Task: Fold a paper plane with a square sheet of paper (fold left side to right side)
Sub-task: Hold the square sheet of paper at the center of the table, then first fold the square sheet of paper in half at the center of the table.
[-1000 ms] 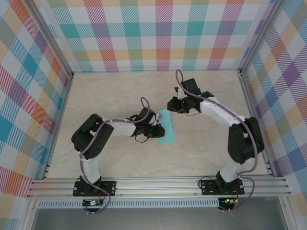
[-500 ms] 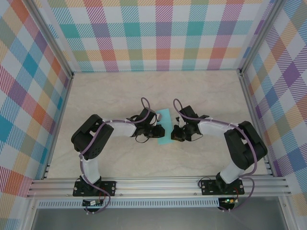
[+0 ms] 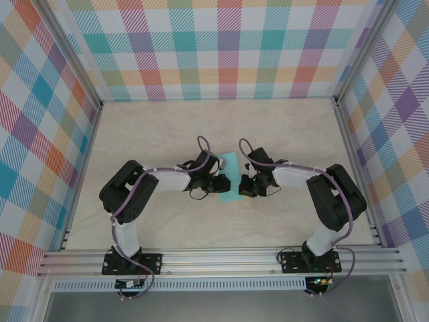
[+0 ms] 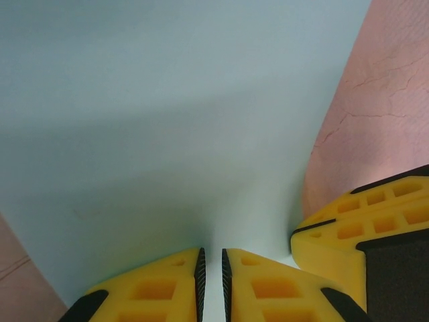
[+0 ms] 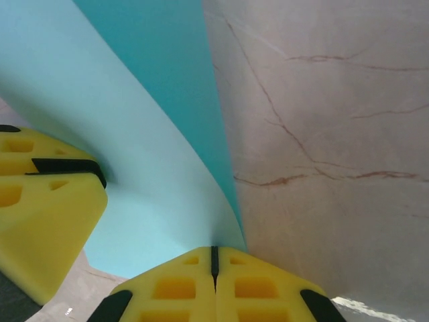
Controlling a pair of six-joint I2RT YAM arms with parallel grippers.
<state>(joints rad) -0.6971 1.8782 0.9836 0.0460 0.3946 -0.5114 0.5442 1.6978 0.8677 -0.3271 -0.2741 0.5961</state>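
Turquoise square sheet of paper at the centre of the beige table, curving upward, left gripper slightly open at its 9 o'clock edge, right gripper clamped on its 3 o'clock edge

top camera overhead from behind, looking down, wrist cameras close up, all sharing the sheet

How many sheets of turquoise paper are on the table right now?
1: the square sheet of paper, mid-table, pinched by the right gripper. A second could hide beneath it.
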